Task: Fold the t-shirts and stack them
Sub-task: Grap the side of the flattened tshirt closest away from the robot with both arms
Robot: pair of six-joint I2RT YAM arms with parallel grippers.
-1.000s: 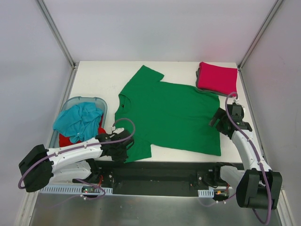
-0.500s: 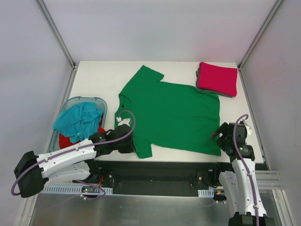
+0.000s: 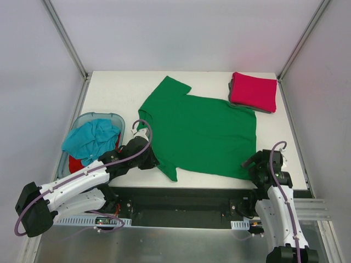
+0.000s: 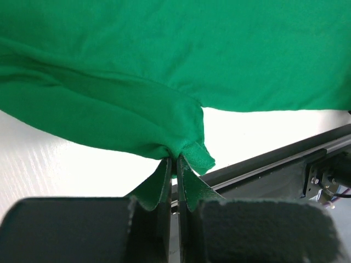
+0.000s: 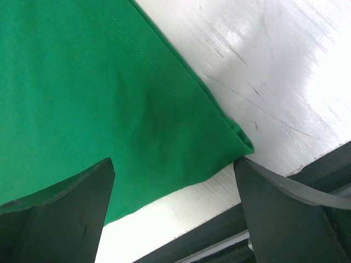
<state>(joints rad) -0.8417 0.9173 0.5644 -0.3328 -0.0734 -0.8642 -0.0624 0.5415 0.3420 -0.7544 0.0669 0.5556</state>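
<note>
Partly hidden shirts
Left of the left end effector (image 3: 149, 159), the red t-shirt (image 3: 77, 163) hides mostly under the teal t-shirt (image 3: 93, 139).

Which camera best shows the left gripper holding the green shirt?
Left wrist: the left gripper pinches the green shirt, close up. From above, the arm hides the pinch; right wrist shows only the hem corner.
</note>
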